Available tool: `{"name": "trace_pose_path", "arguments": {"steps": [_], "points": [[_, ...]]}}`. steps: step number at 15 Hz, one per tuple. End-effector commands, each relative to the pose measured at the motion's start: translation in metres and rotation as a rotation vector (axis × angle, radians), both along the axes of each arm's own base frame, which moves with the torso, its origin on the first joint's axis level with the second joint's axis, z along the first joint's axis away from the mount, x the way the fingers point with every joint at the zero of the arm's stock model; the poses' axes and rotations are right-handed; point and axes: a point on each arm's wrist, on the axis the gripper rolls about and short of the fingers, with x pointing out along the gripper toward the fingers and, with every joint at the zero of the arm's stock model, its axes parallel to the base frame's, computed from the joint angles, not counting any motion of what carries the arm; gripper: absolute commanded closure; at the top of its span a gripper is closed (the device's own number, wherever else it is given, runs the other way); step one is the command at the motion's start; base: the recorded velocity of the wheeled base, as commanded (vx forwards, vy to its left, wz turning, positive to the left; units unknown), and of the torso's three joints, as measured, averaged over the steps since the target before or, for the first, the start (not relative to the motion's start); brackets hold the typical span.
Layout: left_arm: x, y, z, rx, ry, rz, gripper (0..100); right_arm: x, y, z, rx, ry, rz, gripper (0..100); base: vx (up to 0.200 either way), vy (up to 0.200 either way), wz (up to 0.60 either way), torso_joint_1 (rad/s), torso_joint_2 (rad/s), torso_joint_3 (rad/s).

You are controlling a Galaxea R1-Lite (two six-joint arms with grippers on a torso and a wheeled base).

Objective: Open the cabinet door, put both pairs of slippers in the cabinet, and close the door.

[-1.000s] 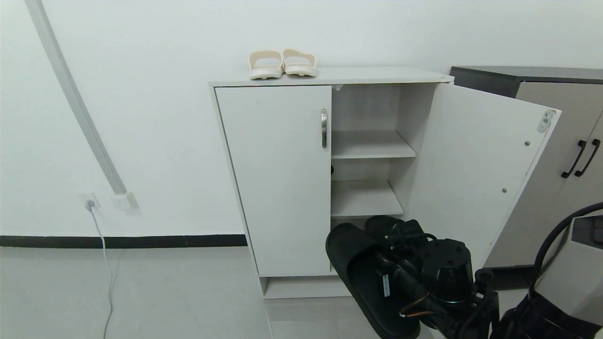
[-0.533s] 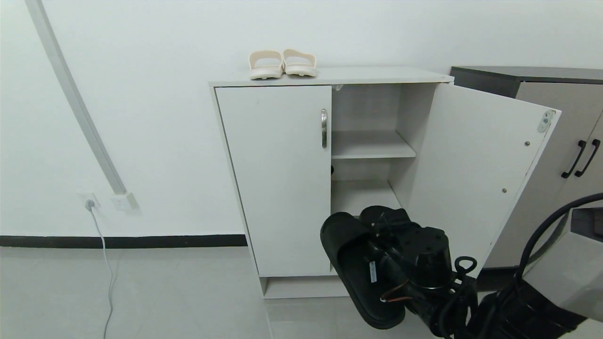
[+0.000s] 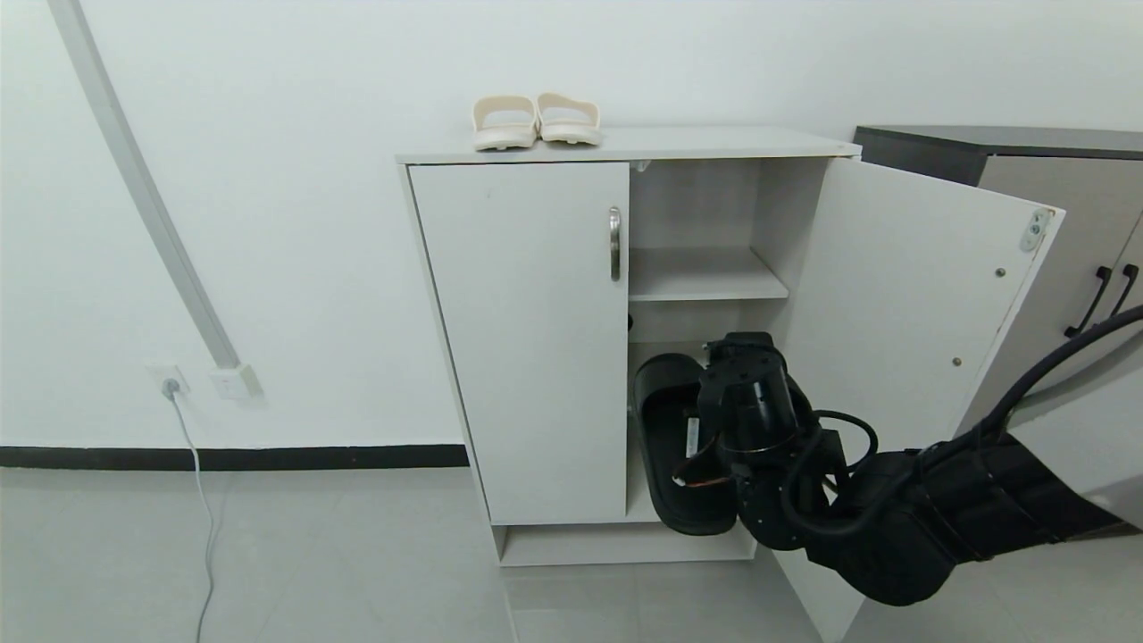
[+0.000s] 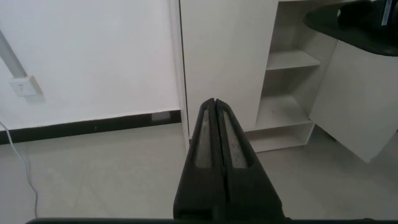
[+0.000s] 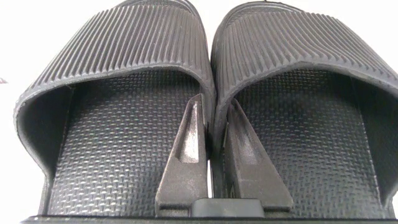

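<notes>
Black slippers [image 3: 665, 429], perhaps partly inside cabinet [image 3: 522, 339]

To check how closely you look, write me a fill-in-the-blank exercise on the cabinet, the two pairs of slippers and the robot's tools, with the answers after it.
The beige slippers lie on ____ of the cabinet.
The open door is on the cabinet's ____ side.
The right tool holds ____ black slippers at once.
The left tool is shut and holds ____.
Missing words: top; right; two; nothing.
</notes>
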Motion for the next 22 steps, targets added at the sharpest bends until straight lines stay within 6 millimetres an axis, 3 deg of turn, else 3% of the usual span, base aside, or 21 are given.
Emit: {"name": "trace_pose_path", "arguments": {"steps": [1,7,14,22], "points": [[0.000,0.000,0.000,-0.001,0.004,0.000,100,-0.004,0.002,0.006,0.012,-0.013,0.009,100,0.000,0.000,0.00,0.000,0.00,0.000],[0.000,0.000,0.000,-0.003,0.002,0.000,100,-0.013,0.004,0.010,0.013,-0.019,0.022,100,0.000,-0.200,0.00,0.005,0.00,0.002],[0.000,0.000,0.000,-0.006,0.003,0.007,100,-0.014,0.009,0.002,0.001,-0.001,0.041,100,0.000,0.000,0.00,0.000,0.00,0.000],[0.000,0.000,0.000,-0.006,0.004,0.007,100,0.011,-0.011,-0.036,-0.021,0.020,0.056,100,0.000,0.000,0.00,0.000,0.00,0.000]]}}
